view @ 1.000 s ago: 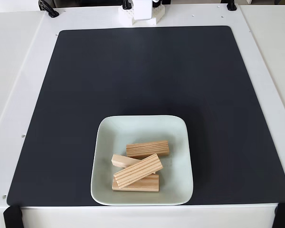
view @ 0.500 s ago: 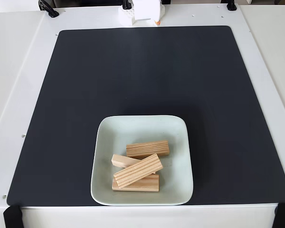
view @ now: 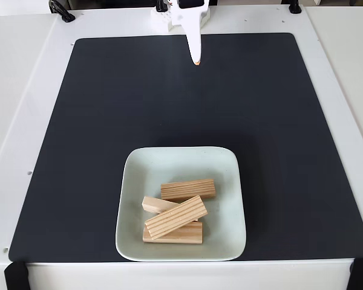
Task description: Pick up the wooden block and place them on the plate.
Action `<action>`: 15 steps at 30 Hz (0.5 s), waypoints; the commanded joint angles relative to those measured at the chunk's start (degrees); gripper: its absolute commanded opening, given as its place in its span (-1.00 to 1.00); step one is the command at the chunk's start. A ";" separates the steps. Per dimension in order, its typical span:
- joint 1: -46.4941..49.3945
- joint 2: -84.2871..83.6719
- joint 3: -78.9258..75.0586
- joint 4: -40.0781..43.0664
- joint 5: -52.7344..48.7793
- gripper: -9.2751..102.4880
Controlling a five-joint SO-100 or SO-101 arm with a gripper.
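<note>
My jaws [view: 196, 59] hang at the far edge of the mat, whether apart or together I cannot tell, while all four wooden blocks [view: 176, 216] already lie piled on the plate [view: 133, 175], well nearer, long axes mostly left-right.

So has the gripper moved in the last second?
Yes. The gripper has extended from the top edge down over the black mat, toward the plate.

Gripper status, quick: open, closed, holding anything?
Gripper: appears closed and empty, fingers together above the mat, far from the plate and its wooden blocks.
</note>
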 commanded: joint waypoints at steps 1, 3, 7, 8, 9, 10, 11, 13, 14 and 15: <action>0.18 0.53 -0.09 0.18 0.18 -0.84; 0.35 0.53 -0.09 0.18 0.18 -0.84; 0.88 0.53 -0.09 0.18 0.18 -0.84; 0.97 0.53 -0.09 0.18 0.18 -0.84; 0.97 0.53 -0.09 0.18 0.18 -0.84; 0.97 0.53 -0.09 0.18 0.18 -0.84; 0.97 0.53 -0.09 0.18 0.18 -0.84; 0.97 0.53 -0.09 0.18 0.18 -0.84; 0.97 0.53 -0.09 0.18 0.18 -0.84; 0.97 0.53 -0.09 0.18 0.18 -0.84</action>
